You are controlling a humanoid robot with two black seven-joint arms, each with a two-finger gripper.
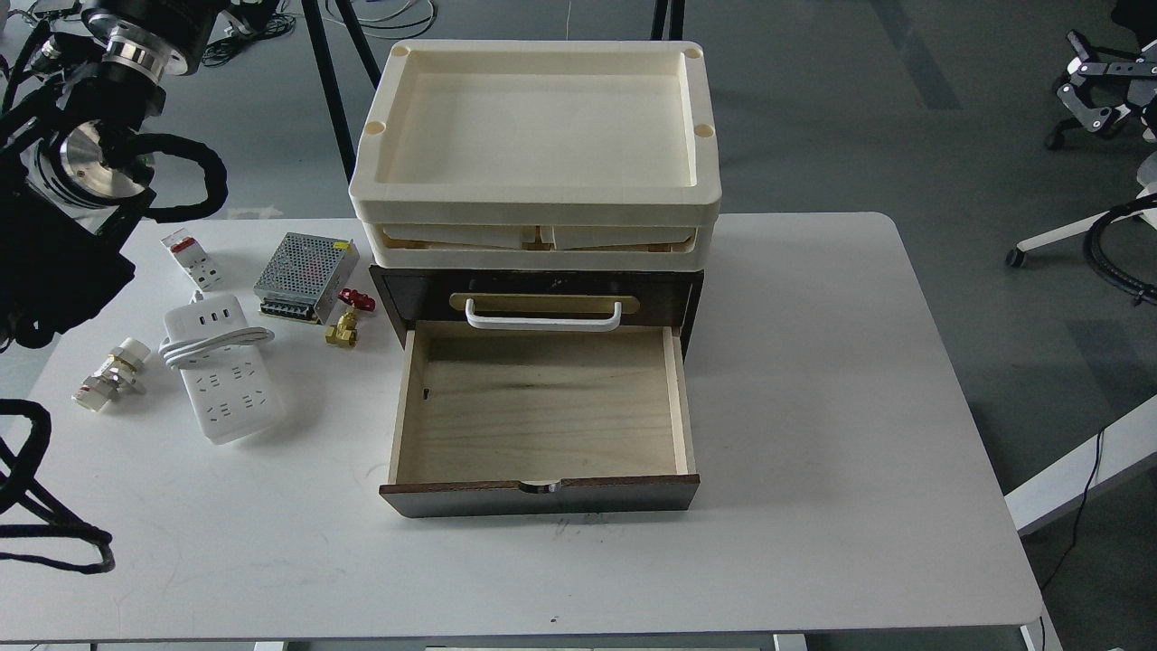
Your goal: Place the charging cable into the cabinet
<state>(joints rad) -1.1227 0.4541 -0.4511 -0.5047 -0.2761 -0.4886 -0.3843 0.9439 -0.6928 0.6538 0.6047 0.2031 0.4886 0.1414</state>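
Observation:
The charging cable [223,372] is a white power strip with its thick cord looped across it, lying flat on the table left of the cabinet. The cabinet [542,298] is dark brown, and its lower drawer [542,407] is pulled out, showing an empty pale wood inside. My left arm hangs at the upper left. The fingers of my left gripper [41,307] cannot be told apart. My right gripper is just in view at the top right corner.
Stacked cream trays [535,145] sit on the cabinet. Between the power strip and the cabinet lie a perforated metal box [305,265] and a brass valve with a red handle [347,321]; a small white breaker lies beyond the strip's far end. A white and metal fitting [110,372] lies at the far left.

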